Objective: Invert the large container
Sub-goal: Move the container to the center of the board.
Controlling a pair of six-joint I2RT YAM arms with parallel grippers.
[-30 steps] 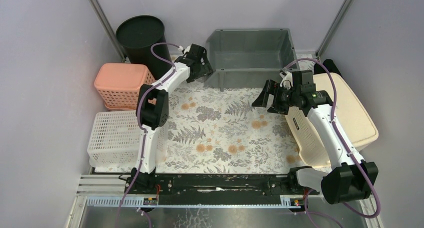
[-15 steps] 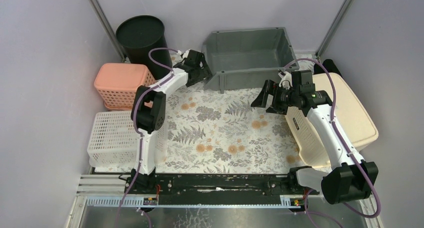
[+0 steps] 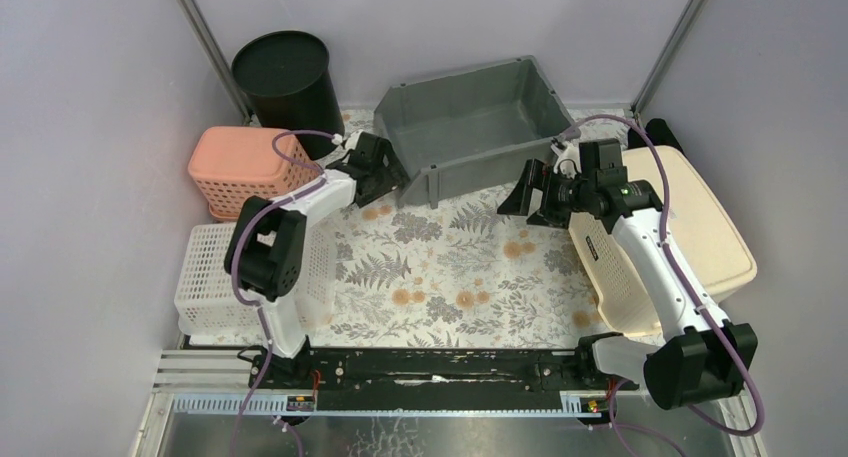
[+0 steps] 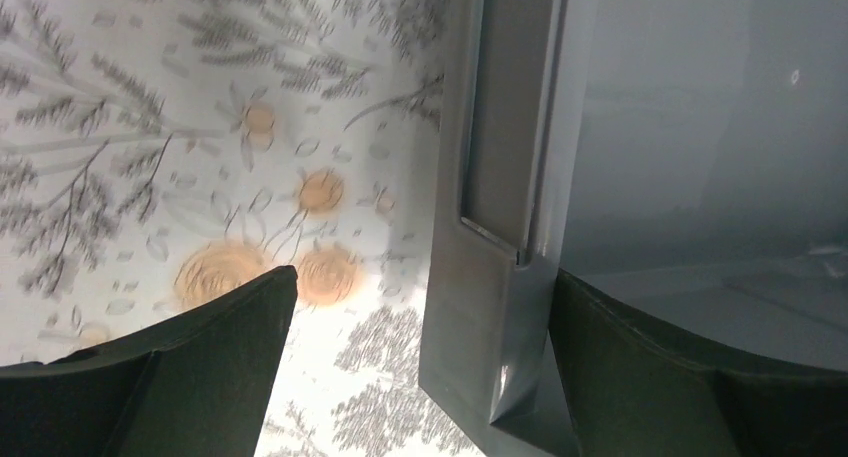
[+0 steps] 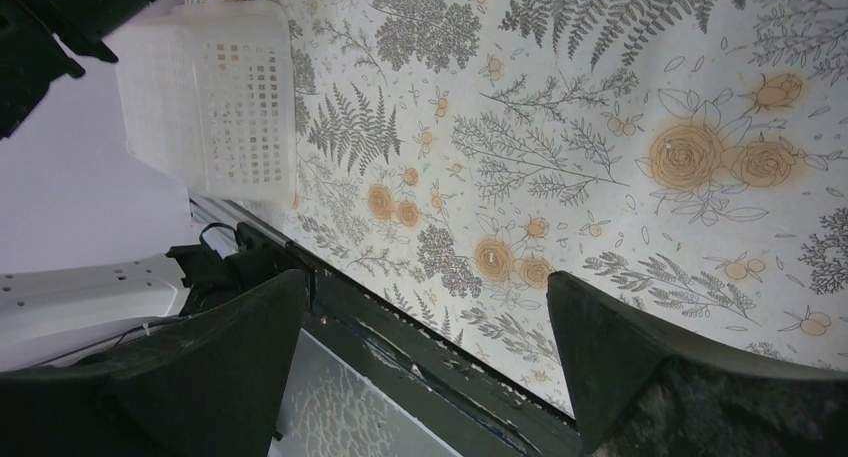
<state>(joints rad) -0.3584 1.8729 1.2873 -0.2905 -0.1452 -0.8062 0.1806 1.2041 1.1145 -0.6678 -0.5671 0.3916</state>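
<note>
Dragged leftward over the last second, the large container now sits skewed at the far side of the floral cloth, upright and mouth up. Nearest, the right gripper hovers spread and empty. Farther off, the left gripper straddles the container's near-left wall with fingers apart (one inside, one outside, not pinching). Best practice is probably to clamp that wall firmly, then lift and roll it clear of the black bin.

Left arm stretches low and forward, left end effector parted; right end effector hangs wide apart.
</note>
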